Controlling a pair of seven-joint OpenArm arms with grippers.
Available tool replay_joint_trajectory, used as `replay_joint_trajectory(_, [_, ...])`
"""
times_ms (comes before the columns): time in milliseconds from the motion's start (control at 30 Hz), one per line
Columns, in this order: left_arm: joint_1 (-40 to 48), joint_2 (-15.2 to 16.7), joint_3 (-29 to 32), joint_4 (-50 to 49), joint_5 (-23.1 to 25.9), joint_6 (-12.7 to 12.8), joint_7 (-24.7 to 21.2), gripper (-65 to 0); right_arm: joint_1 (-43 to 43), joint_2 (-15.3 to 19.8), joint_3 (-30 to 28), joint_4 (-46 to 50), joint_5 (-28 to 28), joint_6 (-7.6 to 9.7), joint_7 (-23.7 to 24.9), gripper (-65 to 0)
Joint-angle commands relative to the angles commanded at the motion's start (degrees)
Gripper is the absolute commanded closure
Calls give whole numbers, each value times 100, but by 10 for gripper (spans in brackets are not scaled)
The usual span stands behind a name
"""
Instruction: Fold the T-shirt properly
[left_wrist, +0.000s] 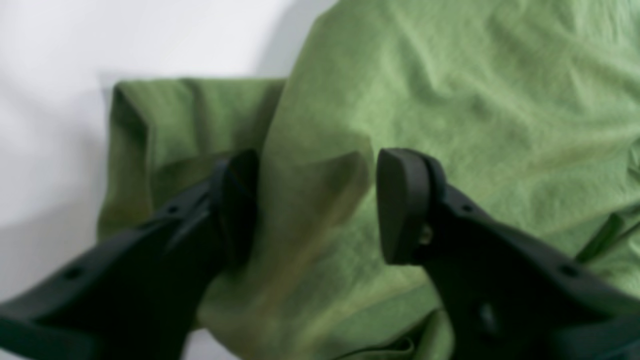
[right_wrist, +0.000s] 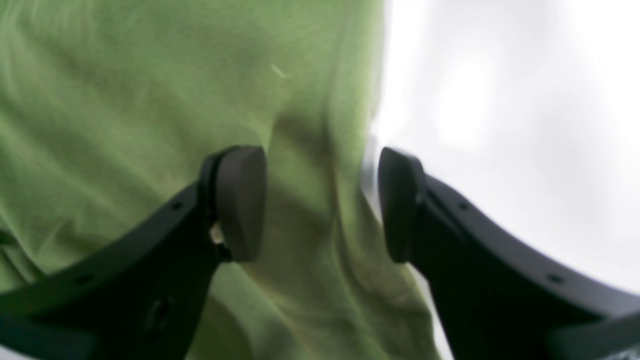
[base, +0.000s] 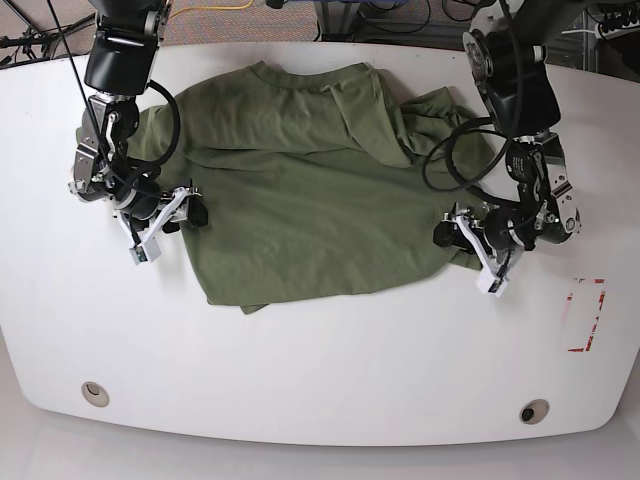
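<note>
The T-shirt (base: 310, 190) lay spread on the table (base: 320, 380); each spread hand, left hand (left_wrist: 317, 205) and right hand (right_wrist: 320, 202), straddled one side edge.

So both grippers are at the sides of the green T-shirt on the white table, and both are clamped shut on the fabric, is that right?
Not quite. The left gripper and right gripper are at the sides of the T-shirt on the white table, but both are open: each wrist view shows the pads spread apart with fabric lying loose between them.
</note>
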Motion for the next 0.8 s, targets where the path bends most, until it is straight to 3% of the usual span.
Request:
replay_joint_trajectory(33, [-8,-21,25,3,1,0,-11,-199,5,1,1,1,0,-3,-4,-338])
replay_joint_trajectory(100, [-55,-102,152,-16,-33,0,36,-78,12,3,-11,-20,-9,7,-34,-331])
replay_joint_trajectory(233, [-72,-157,200,-14,-21,0,43,-14,16,4,-15,-23,5,4,-33,-326])
replay_joint_trajectory(367, [-84,-181,225,17,-30,0,71,-8,6,3,-15,-27,19,15,-32,-324])
replay_joint_trajectory(567, [-47,-172,189,39,-29,0,84,-6,-16,-1,-1,-16,32,43,19,-268])
replay_joint_trajectory(767, [39,-115,138,76,-30,0,58,0,-29,7,-13,-14,46,32,15,-188])
replay_joint_trajectory(800, [117,-110,133,116,-20,0,64,0,-18,10,-12,-1,50,31,45,-152])
